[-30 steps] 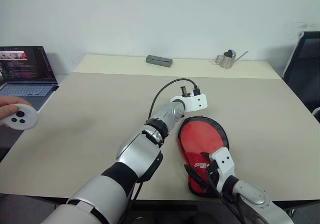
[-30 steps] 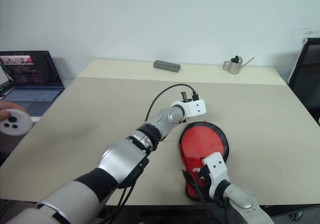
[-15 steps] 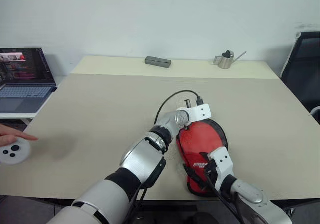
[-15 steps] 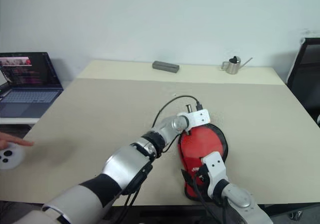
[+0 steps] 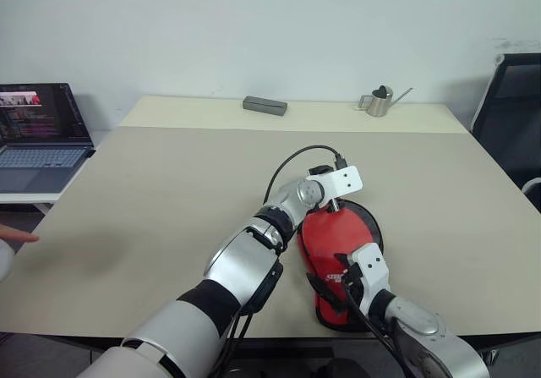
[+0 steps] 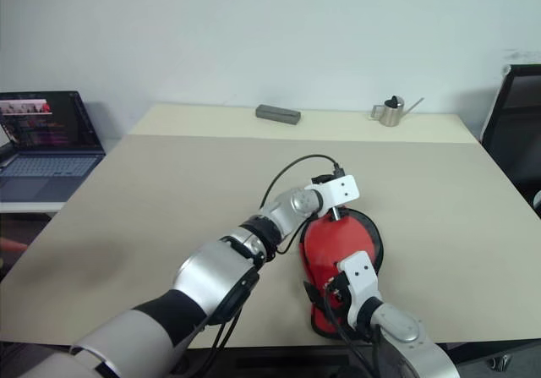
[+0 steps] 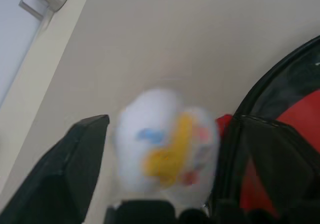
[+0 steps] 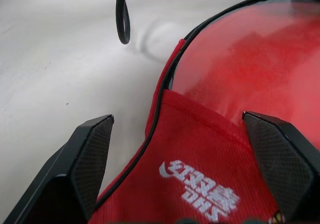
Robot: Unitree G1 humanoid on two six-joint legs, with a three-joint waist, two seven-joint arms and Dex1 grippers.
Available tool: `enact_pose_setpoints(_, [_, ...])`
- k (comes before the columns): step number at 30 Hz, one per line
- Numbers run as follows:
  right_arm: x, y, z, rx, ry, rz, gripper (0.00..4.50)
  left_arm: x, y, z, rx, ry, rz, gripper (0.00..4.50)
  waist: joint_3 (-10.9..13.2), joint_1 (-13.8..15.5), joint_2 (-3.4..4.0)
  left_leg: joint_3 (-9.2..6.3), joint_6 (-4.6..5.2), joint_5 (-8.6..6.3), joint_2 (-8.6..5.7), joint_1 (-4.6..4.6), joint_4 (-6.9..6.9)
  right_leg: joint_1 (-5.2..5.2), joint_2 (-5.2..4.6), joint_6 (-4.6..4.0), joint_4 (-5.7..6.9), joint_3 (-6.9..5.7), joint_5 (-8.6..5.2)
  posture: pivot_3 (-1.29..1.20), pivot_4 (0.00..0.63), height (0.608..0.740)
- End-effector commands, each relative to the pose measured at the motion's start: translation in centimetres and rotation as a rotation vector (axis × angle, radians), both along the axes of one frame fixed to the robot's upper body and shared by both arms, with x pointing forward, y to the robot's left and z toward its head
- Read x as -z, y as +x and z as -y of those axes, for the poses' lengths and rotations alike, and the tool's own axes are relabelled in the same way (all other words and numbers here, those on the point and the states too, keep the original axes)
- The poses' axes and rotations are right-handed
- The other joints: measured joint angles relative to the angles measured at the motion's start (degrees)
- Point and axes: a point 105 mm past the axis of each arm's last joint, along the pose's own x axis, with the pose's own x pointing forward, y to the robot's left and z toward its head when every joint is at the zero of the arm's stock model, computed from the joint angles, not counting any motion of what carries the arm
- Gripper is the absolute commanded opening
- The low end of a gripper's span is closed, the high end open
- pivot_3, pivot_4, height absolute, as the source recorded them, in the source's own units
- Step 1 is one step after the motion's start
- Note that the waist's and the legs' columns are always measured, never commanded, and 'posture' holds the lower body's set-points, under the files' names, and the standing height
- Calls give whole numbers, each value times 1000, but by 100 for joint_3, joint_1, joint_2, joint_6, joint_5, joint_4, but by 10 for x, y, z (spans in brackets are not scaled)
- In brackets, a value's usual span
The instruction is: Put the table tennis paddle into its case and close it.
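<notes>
**Left pincer let go at the charm, case not yet closed**

The worktop [image 5: 152,183] carried the case [image 5: 342,247] near its front edge, red side up, with the round end away from the robot and the narrow end toward it. In the right wrist view the glossy red face of the table tennis paddle [image 8: 260,58] lay inside the case, below the flap with the white logo, so the paddle was already in and the opening still gaped.

Over the last second the left arm had swung in from just beside the case to its round far edge, and the left pincer [image 5: 331,200] had gone from clenched to released. Its own view showed the black fingers [image 7: 65,169] spread on either side of the white-yellow charm [image 7: 165,149], grasping nothing. I judged this to be a reach for the zip pull, with the closing yet to begin.

The right pincer [image 5: 348,287] hovered over the narrow end, fingers spread wide, holding nothing.

The charm was blurred, so whether it touched a finger was hard to tell. The paddle's handle was hidden beneath the flap.
</notes>
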Motion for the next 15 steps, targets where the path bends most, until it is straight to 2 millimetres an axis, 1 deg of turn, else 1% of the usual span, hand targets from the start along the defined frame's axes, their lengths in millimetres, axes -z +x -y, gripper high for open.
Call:
enact_pose_setpoints(1, [38, -9, 3, -1, -39, -165, 4500, -21, -1, 15, 45, -61, 28, 4480, 1, -1, 1, 0, 0, 0, 0, 1, 0, -1, 0, 0, 0, 0, 0, 0, 150, 740])
enact_pose_setpoints(4, [37, -5, 2, -6, -40, -158, 4500, -23, -7, 22, 94, -98, -11, 4480, 0, -3, 2, 0, 0, 0, 2, 1, 0, -1, 1, 1, 1, 2, 1, 0, 150, 740])
enact_pose_setpoints(8, [37, 0, 1, -18, -40, -150, 4500, -33, -14, 33, 169, -168, -49, 4480, 1, -2, 3, 0, 6, 4, -1, 3, 1, -3, 4, 1, 1, 0, 1, 0, 150, 740])
enact_pose_setpoints(11, [37, 6, -1, -28, -39, -141, 4500, -50, -13, 33, 198, -234, -48, 4480, 1, -3, 3, 1, 32, 19, -2, 3, 1, -4, 5, 1, 1, 1, 1, 0, 150, 740])
enact_pose_setpoints(13, [37, 10, -1, -31, -37, -135, 4500, -61, -6, 23, 187, -260, -28, 4480, 2, -9, 5, 1, 32, 19, -1, 3, 1, -5, 5, 1, 1, 1, 1, 0, 150, 740])
enact_pose_setpoints(14, [37, 13, -1, -33, -36, -132, 4500, -65, 0, 13, 169, -257, -6, 4480, 3, -12, 7, 2, 32, 19, 0, 2, 1, -4, 5, 2, 1, 2, 1, 0, 150, 740])
enact_pose_setpoints(15, [36, 15, -1, -35, -37, -127, 4500, -71, 10, -6, 137, -234, 38, 4480, 2, -27, 8, 2, 32, 19, 2, 2, 1, -4, 4, 2, 1, 3, 1, 0, 150, 740])
